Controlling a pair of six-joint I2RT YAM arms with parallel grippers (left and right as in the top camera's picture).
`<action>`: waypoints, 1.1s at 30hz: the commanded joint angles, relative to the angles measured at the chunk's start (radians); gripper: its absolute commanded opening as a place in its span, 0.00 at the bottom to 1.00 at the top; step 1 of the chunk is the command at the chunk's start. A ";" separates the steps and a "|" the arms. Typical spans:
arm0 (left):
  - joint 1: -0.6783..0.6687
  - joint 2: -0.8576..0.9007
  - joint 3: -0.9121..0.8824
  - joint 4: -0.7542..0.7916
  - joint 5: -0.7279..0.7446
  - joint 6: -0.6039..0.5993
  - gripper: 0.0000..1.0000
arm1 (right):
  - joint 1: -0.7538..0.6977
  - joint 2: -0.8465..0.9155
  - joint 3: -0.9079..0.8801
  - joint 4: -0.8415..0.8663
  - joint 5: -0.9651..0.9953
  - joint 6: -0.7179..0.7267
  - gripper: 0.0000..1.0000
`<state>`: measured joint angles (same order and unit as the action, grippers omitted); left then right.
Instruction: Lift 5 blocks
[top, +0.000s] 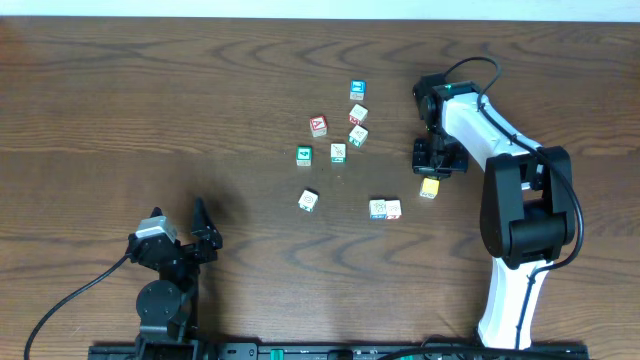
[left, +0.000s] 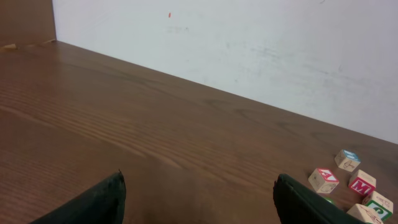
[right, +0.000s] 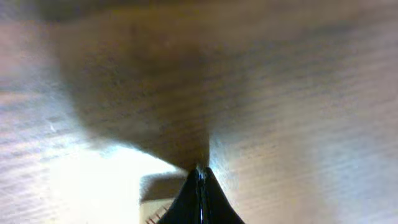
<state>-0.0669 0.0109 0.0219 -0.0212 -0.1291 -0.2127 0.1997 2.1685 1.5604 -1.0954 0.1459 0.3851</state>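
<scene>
Your right gripper (top: 438, 163) is pressed together, empty, just beside the yellow block (top: 429, 188). Cream blocks (top: 358, 114) lie scattered mid-table. Left gripper (left: 199, 194) is spread, well apart from them.

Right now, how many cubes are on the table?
10: six clustered cubes mid-table, a lone cube below them, a touching pair to its right, a yellow cube by the right gripper. The arm might hide more.

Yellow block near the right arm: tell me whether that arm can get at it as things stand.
Probably yes: the yellow block lies close beside the right arm's jaws, nothing between them. The jaws are shut, though, and must open first.
</scene>
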 joint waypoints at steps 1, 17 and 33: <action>0.005 -0.004 -0.018 -0.042 -0.006 -0.002 0.76 | 0.023 0.002 -0.003 0.014 -0.027 -0.024 0.01; 0.005 -0.004 -0.018 -0.042 -0.006 -0.002 0.76 | 0.074 0.002 -0.003 -0.059 -0.069 0.024 0.01; 0.005 -0.004 -0.018 -0.042 -0.006 -0.002 0.76 | 0.101 0.002 0.003 0.047 -0.064 0.024 0.01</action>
<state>-0.0669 0.0109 0.0219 -0.0212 -0.1291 -0.2127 0.3065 2.1685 1.5604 -1.0721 0.0776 0.4122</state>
